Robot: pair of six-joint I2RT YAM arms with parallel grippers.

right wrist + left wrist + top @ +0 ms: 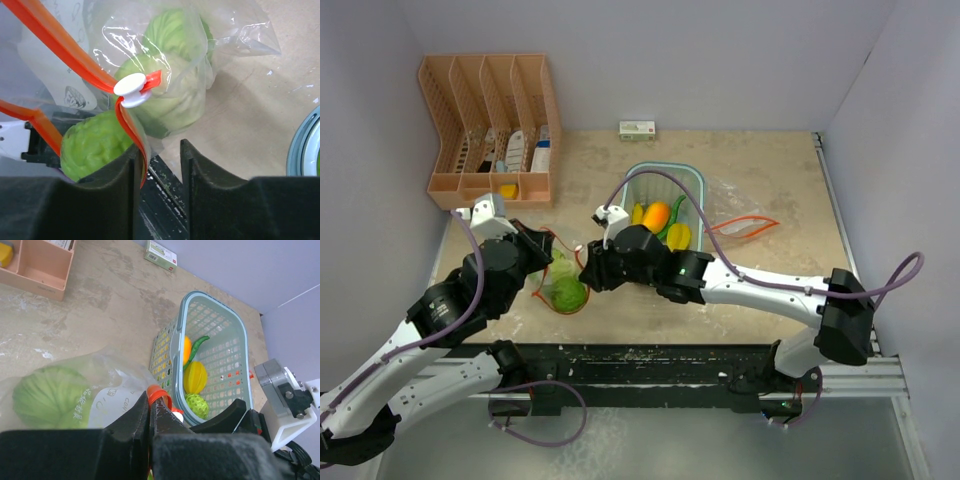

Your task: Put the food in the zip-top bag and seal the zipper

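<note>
Bag's print unreadable. Two cabbages [170, 100] inside the zip-top bag [235, 30]. The left claw [150, 407] is clamped on its orange zipper [60, 42]; the right claw [160, 155] is narrowly parted, holding nothing. One chili [197, 345] is in the basket [210, 297].

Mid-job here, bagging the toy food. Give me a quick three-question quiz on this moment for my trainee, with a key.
1. True or false: the basket is empty.
2. The jaws of the left gripper are: A) shut on the basket rim B) shut on the orange zipper edge C) open, holding nothing.
3. Fill in: the food already inside the held zip-top bag is ___.
Key: 1 false, it holds an orange fruit, a yellow fruit and a green chili. 2 B. 3 cabbage.
</note>
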